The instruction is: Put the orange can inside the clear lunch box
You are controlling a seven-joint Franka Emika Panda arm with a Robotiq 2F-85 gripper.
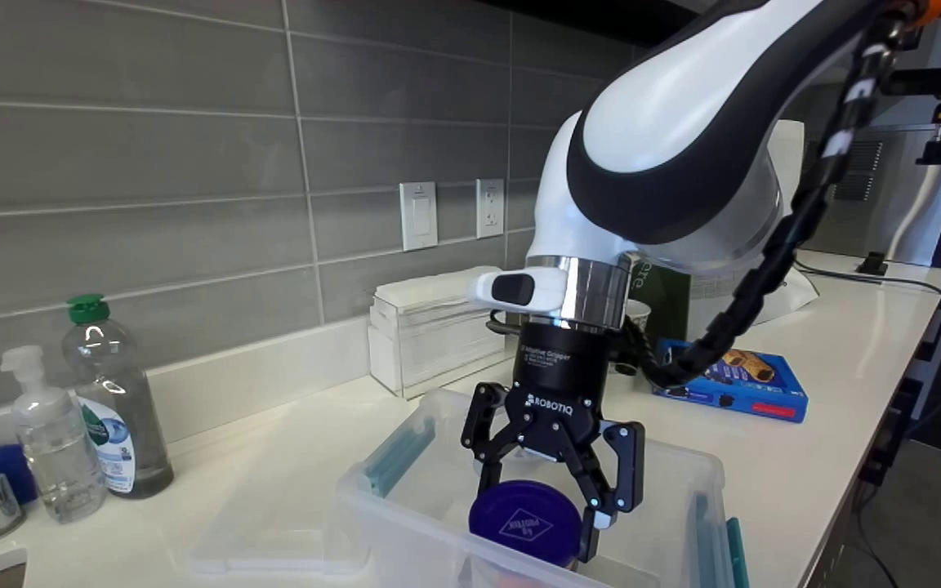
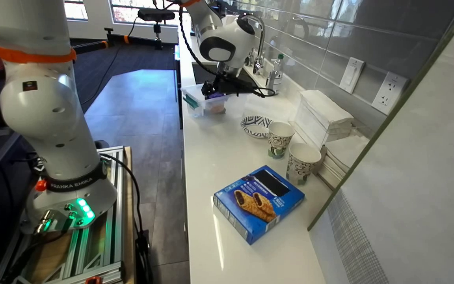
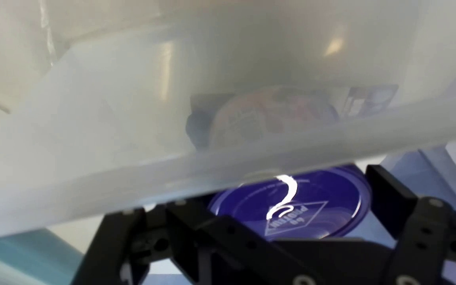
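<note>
The orange can [image 1: 524, 521] is upright inside the clear lunch box [image 1: 430, 539], with its purple-blue lid facing up near one wall. In an exterior view its orange side [image 2: 216, 107] shows through the translucent plastic. My gripper [image 1: 540, 510] reaches down into the box with one finger on each side of the can, and both fingers appear to touch its edge. In the wrist view the lid [image 3: 303, 202] sits between the fingers, and the box wall [image 3: 133, 178] hides part of it. Whether the can touches the box floor cannot be told.
A clear lid [image 1: 283, 506] lies beside the box. Soap bottles [image 1: 115, 408] stand near the wall. A napkin holder [image 1: 438, 335] stands behind. A blue packet [image 2: 258, 201], paper cups [image 2: 302, 161] and a patterned bowl [image 2: 256, 127] are farther along the counter.
</note>
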